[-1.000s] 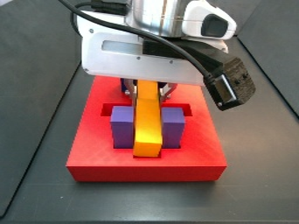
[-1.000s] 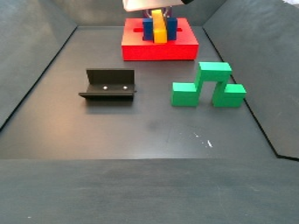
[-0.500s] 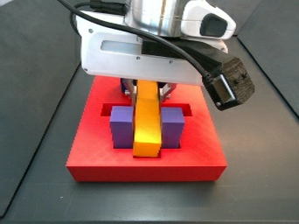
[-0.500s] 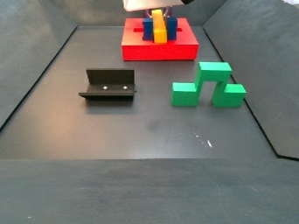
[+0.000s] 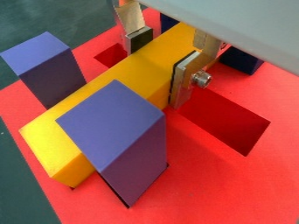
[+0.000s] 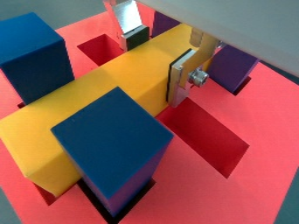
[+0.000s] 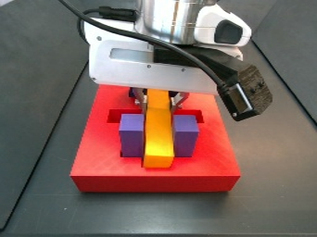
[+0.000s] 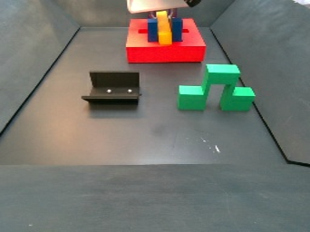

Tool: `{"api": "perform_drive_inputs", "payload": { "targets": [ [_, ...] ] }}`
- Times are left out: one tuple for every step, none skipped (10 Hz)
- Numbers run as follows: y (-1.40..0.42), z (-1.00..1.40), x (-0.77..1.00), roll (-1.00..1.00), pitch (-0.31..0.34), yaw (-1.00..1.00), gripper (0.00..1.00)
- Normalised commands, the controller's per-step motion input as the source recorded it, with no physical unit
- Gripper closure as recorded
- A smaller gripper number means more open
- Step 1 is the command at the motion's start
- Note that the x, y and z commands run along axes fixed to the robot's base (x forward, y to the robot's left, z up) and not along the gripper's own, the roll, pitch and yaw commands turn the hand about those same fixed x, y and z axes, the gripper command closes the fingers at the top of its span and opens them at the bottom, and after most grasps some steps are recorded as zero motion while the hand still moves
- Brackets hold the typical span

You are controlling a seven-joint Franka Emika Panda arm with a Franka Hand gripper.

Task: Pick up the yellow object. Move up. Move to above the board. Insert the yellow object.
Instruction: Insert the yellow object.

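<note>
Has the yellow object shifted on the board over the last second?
Yes, slightly. In a side view the yellow object, gripped by the hand, now ends nearer the board's front edge, between the purple posts, than before.

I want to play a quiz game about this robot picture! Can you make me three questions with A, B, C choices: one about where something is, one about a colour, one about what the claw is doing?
1. Where is the long yellow plastic bar?
A. on the dark floor
B. between purple posts on the flat red board
C. on the green stepped block

2. What colour are the posts beside the bar in that side view?
A. purple
B. white
C. pink

3. The claw is:
A. wide open, far away
B. shut on the bar
C. holding the dark L-shaped fixture

Answers:
1 B, the side view shows it there.
2 A, both are purple.
3 B, the finger plates press its sides.
</note>
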Motion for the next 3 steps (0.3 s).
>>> {"api": "perform_drive_inputs", "payload": {
  "targets": [
    [-0.03, -0.41, 0.13, 0.0, -0.026, 0.0, 1.0],
    [0.0, -0.23, 0.02, 0.0, 0.0, 0.0, 1.0],
    [0.0, 0.0, 0.0, 0.0, 0.0, 0.0, 1.0]
  ]
}}
